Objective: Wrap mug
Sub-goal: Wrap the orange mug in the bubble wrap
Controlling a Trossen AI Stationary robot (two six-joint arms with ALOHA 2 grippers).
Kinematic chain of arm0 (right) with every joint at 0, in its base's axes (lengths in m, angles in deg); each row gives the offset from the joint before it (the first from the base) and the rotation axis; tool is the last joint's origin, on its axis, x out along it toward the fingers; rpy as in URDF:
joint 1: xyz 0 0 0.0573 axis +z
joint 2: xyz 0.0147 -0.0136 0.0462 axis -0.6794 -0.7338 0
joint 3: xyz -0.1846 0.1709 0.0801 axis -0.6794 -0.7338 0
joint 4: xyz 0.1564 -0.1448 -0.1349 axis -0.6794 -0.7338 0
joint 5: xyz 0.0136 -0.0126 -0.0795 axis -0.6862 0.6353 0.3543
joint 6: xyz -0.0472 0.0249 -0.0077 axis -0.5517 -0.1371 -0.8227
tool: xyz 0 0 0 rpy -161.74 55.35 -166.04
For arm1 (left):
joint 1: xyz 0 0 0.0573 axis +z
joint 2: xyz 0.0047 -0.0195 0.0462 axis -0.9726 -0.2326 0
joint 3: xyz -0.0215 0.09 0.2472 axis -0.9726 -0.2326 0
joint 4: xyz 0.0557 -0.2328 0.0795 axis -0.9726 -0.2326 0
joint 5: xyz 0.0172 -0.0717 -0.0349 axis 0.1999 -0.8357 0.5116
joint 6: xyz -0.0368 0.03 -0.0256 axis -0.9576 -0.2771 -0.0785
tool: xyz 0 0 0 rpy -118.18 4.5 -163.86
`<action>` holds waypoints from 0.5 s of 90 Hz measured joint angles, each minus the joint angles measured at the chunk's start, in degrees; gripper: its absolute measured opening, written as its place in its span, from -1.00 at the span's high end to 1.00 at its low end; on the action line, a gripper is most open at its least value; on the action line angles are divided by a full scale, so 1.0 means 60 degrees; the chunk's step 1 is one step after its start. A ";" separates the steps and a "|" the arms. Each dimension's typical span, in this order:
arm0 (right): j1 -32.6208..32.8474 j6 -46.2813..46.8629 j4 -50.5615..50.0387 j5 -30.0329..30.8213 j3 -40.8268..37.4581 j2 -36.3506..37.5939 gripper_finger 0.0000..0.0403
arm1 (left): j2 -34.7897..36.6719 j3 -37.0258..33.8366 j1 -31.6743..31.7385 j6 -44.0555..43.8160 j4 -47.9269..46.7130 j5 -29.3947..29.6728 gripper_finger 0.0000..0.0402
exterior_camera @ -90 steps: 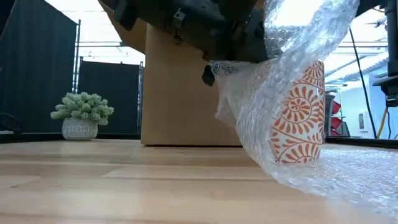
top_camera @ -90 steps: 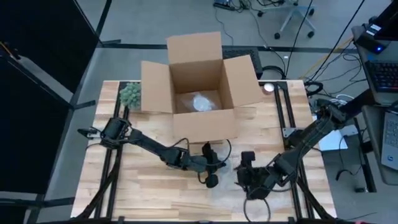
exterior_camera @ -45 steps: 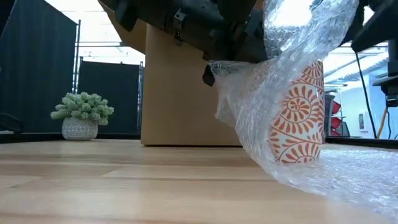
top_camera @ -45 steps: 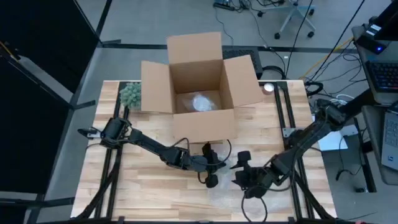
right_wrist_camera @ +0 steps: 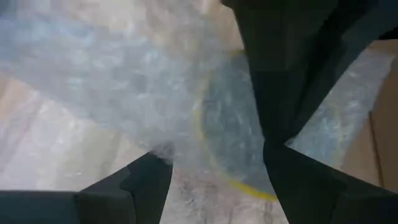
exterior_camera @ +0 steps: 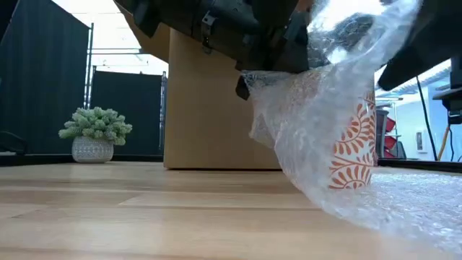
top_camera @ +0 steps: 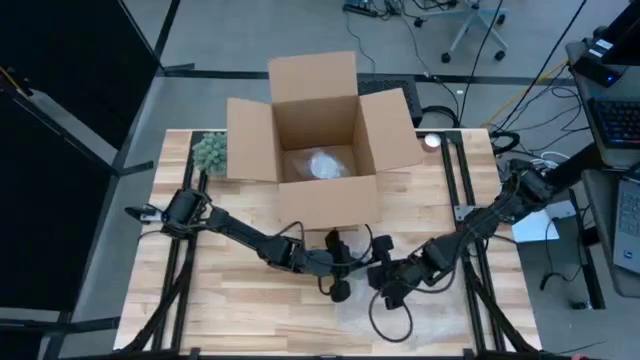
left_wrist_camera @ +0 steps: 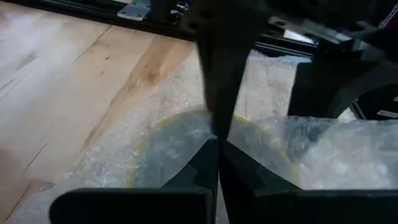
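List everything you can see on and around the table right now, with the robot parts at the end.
Mug: one, white with orange pattern, near table edge, mostly under the wrap.
Bubble wrap: one clear sheet, draped over the mug and trailing onto the table.
Cardboard box: one, brown, open, far middle, a pale bundle inside.
Potted plant: one, green, left of the box.
Table: one, light wood.
Left gripper: shut on bubble wrap.
Right gripper: beside the mug.

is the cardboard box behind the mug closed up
No, in the high view the cardboard box stands with all its flaps folded outward, and a wad of pale wrapping shows inside on its floor.
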 joint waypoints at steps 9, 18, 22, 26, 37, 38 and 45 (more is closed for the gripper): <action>-0.0243 0.0001 0.0091 -0.0400 0.0023 -0.0229 -0.17 | 0.0065 -0.0004 0.0000 0.0007 0.0008 0.0043 1.00; -0.0285 -0.0154 0.0304 -0.0333 0.0037 -0.0512 -0.17 | 0.0119 0.0038 -0.0013 -0.0015 -0.0032 -0.0089 1.00; -0.0286 -0.0167 0.0342 -0.0374 0.0037 -0.0565 -0.17 | 0.0225 0.0068 -0.0078 -0.0013 -0.0091 -0.0099 1.00; -0.0286 -0.0132 0.0372 -0.0438 0.0027 -0.0610 -0.17 | 0.0296 0.0132 -0.0123 0.0013 -0.0145 -0.0145 1.00; -0.0288 -0.0034 0.0273 -0.0623 -0.0006 -0.0651 -0.17 | 0.0775 0.0196 -0.0263 0.0264 -0.0291 -0.0175 1.00; -0.0287 -0.0023 0.0270 -0.0633 -0.0006 -0.0650 -0.17 | 0.0827 0.0200 -0.0276 0.0268 -0.0334 -0.0175 1.00; -0.0286 -0.0010 0.0257 -0.0654 -0.0006 -0.0644 -0.17 | 0.1228 0.0229 -0.0359 0.0255 -0.0732 -0.0172 1.00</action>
